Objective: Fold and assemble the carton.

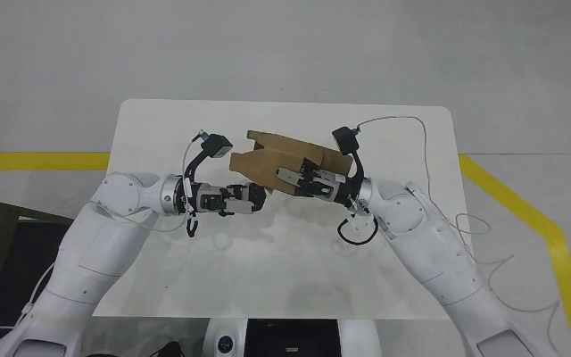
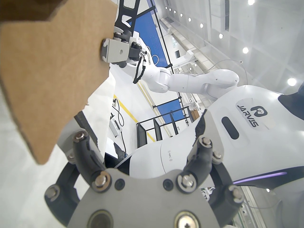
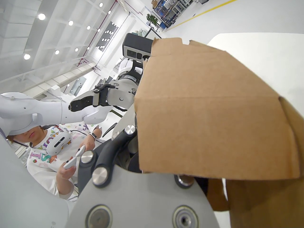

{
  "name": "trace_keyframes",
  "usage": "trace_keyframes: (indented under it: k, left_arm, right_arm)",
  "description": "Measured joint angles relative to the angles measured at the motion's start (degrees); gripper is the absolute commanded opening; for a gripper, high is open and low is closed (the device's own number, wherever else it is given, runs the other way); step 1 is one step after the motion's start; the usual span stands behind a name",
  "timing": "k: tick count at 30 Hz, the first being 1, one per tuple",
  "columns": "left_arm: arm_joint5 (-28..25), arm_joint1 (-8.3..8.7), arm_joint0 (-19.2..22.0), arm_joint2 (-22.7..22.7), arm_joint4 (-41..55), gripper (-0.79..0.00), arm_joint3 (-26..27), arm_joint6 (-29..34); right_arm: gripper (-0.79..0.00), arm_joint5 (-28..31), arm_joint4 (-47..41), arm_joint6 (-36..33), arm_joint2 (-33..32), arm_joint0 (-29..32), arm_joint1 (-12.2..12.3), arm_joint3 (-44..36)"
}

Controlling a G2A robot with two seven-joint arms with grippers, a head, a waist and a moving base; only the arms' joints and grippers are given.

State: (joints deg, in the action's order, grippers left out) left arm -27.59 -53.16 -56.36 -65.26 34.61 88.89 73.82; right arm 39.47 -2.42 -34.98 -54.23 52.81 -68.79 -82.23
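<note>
Clamping the brown corrugated cardboard carton (image 1: 278, 153) by its five o'clock edge with the right gripper (image 1: 293, 177), over the white rectangular table (image 1: 178, 134); hovering the left gripper (image 1: 257, 198) at its seven o'clock, fingers apart. Seeming roughly midway: panels partly shaped, flaps hanging loose, awaiting tucking.

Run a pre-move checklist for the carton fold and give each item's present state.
1. Right pincer shut on the carton edge: ok.
2. Left pincer open: ok.
3. Left pincer clear of the carton: cannot tell.
4. The carton is over the table: ok.
5. The carton is fully assembled: not ok, flaps unfolded.
</note>
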Motion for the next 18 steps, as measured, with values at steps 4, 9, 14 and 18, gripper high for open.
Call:
trace_keyframes:
  k: [4, 9, 14, 18]
  left_arm:
    - [-0.03, -0.05, 0.11, -0.34, 0.15, 0.000, -0.23, 0.12]
    - [-0.43, 0.07, 0.44, -1.50, -0.44, 0.000, -1.84, 0.68]
    - [-1.35, 0.30, 0.95, -3.04, -2.17, 0.000, -3.97, 0.90]
    - [-2.76, 0.54, 1.21, -3.94, -5.89, 0.000, -5.15, 0.17]
  right_arm:
    - [-0.785, 0.03, -0.20, -0.06, -0.26, 0.31, -0.02, 0.24]
    - [-0.785, -0.55, -0.01, -1.80, -2.65, 1.81, 0.71, -0.18]
    - [-0.785, -2.07, -2.12, -6.72, -6.04, 4.68, 2.02, -2.69]
    - [-0.785, -3.46, -5.09, -11.04, -9.11, 7.69, 3.15, -5.58]
